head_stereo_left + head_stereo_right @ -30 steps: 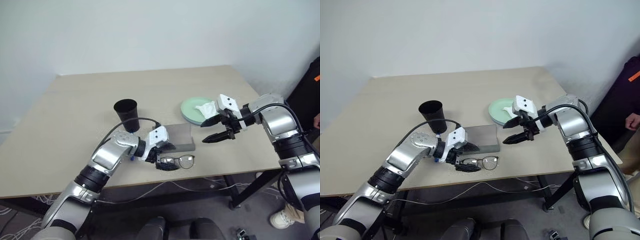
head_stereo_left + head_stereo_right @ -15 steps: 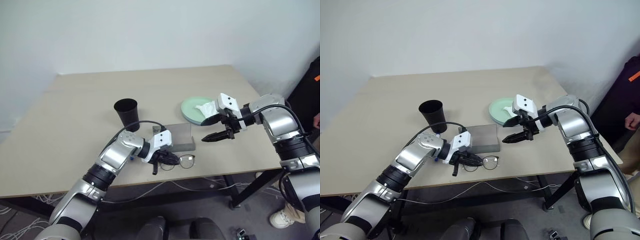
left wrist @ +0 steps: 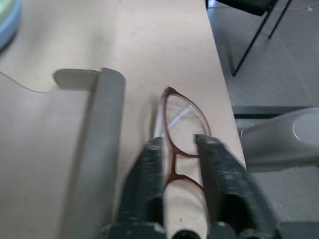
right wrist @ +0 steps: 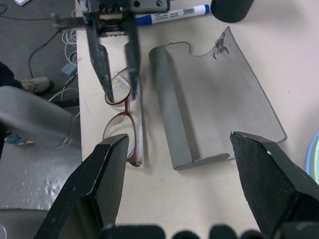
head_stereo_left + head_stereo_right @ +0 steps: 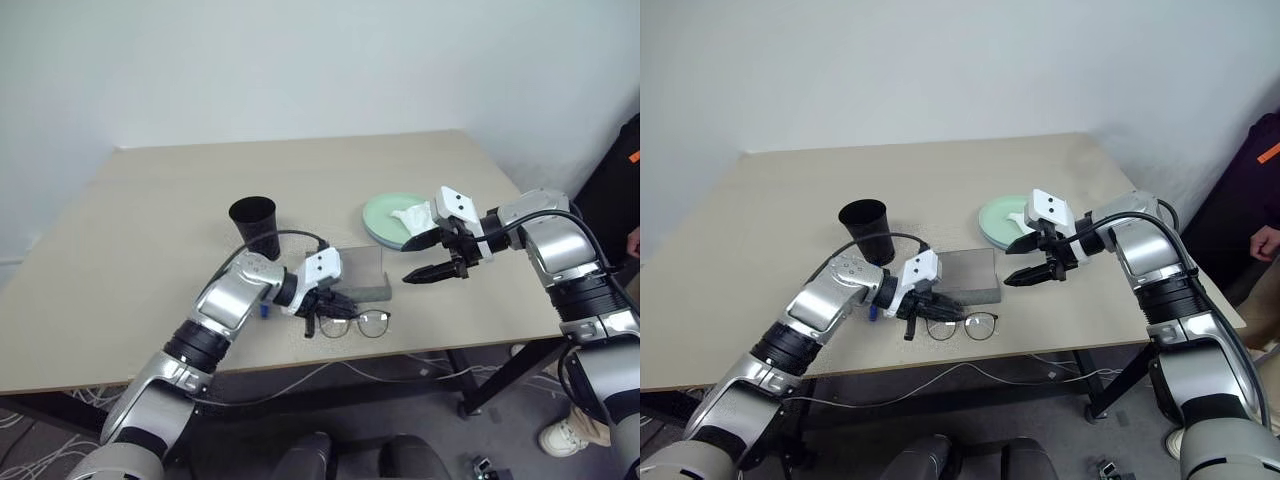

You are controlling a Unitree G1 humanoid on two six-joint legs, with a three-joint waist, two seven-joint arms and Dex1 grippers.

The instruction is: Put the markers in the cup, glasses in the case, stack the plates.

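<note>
Beige table (image 5: 150, 230) has loads of free space at the back, but your glasses (image 5: 965, 325) lie right by the near edge, just in front of the grey case (image 5: 970, 275). Left gripper (image 3: 179, 149) straddles the bridge with its fingers slightly apart, not clamped as far as I can tell. Squeeze off-centre and you'd probably skid the frame off the edge or bend it. Right gripper (image 5: 1032, 262) hangs spread wide and empty just to the right of the case, so mind a clash when you lift across.
</note>
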